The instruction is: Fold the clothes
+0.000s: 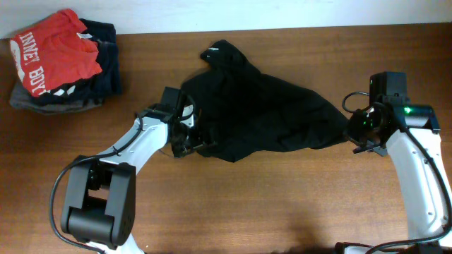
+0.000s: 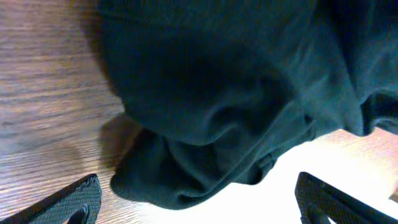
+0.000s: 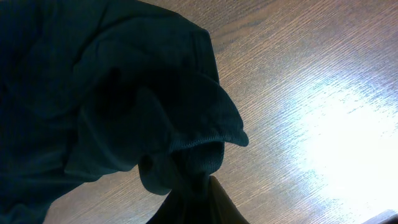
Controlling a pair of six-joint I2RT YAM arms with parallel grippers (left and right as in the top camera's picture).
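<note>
A black garment (image 1: 261,113) lies crumpled across the middle of the wooden table. My left gripper (image 1: 189,144) is open at its left lower edge; in the left wrist view its two fingers (image 2: 196,202) stand wide apart with a fold of the black cloth (image 2: 205,124) just ahead of them, not clamped. My right gripper (image 1: 351,130) is shut on the garment's right corner; in the right wrist view the dark cloth (image 3: 124,93) bunches into the closed jaws (image 3: 199,202) and is drawn taut.
A pile of folded clothes (image 1: 63,63) with a red printed shirt (image 1: 53,53) on top sits at the back left corner. Bare wooden table (image 1: 268,204) lies in front of the garment.
</note>
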